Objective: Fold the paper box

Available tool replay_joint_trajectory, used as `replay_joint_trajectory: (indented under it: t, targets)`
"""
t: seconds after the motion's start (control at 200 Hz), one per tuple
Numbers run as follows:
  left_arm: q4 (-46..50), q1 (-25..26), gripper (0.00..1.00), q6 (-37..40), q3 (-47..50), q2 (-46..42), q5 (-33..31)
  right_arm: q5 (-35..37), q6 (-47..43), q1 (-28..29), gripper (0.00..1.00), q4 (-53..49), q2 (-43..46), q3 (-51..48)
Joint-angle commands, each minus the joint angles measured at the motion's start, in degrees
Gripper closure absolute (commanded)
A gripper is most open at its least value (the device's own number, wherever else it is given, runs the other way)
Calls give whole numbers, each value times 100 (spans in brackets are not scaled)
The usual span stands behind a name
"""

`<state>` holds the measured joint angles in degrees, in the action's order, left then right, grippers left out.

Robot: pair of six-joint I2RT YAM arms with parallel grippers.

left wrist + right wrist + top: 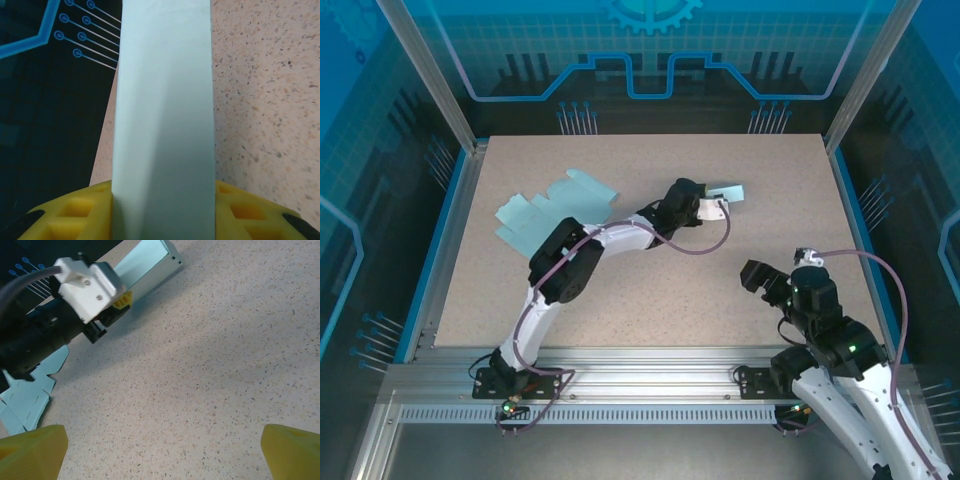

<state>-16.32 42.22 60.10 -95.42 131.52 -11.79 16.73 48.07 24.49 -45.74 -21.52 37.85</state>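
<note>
Left arm (pixel 570 265): stretched from its base at the near left edge diagonally over the table (pixel 650 300), with the elbow raised above left of centre and the forearm directed toward the far middle
Left gripper (pixel 717 206): closed onto the folded paper box (pixel 728 192); in the left wrist view the pale blue strip (pixel 165 115) is pinched between the two yellow pads (pixel 75 210), one pad pressed to each side
Folded paper box: held at the far middle of the table, projecting beyond the fingertips to the right in the top view; whether it touches the surface cannot be told
Box seen from the right wrist: a long pale blue body (pixel 145 267) is shown at the upper edge, with the left gripper (pixel 121 300) clamped at its near end
Flat paper blanks (pixel 545 210): laid flat on the far left of the table, partly covered by the left arm, well apart from the held box; their notched edges are seen at the left of the right wrist view (pixel 27 395)
Right arm (pixel 840 350): folded back near its base at the near right, the wrist turned toward the table's centre
Right gripper (pixel 754 273): held above bare table with the jaws wide apart; its yellow fingertips (pixel 32 450) are seen at the two lower corners with nothing between them
Cable (pixel 695 245): looped below the left wrist
</note>
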Motion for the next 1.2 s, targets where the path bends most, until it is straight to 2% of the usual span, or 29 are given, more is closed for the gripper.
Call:
replay_joint_trajectory:
  t: [0.0,0.135,0.21,0.275,0.36,0.56,0.66,0.815,0.941,1.081,1.191]
  targets:
    - [-64,-9,69,542,-418,413,-52,94,137,33,0,-195,120,-64]
    - [-115,-6,66,730,-477,606,-30,102,188,38,0,-197,130,-150]
    - [-201,-12,60,800,-377,622,-43,103,214,38,0,-178,122,-187]
    - [-265,0,50,791,-258,596,-58,93,235,37,0,-164,105,-215]
    - [-360,7,30,696,-44,496,-93,106,273,38,0,-186,86,-258]
    - [-851,58,16,387,633,65,-166,96,311,38,0,-152,1,-291]
    - [-1235,153,2,171,1088,-306,-200,72,303,34,0,-111,-121,-254]
    - [-1682,345,1,-389,1834,-1128,-215,-18,225,33,0,57,-317,-216]
    - [-2141,516,1,-1126,2527,-2001,-510,-38,168,38,0,190,-423,-194]
    - [-2213,483,1,-2677,3239,-3176,-1273,-2,89,37,0,240,-522,-182]
    - [-1381,265,1,-4058,3593,-4085,-1769,115,106,29,0,175,-590,-172]
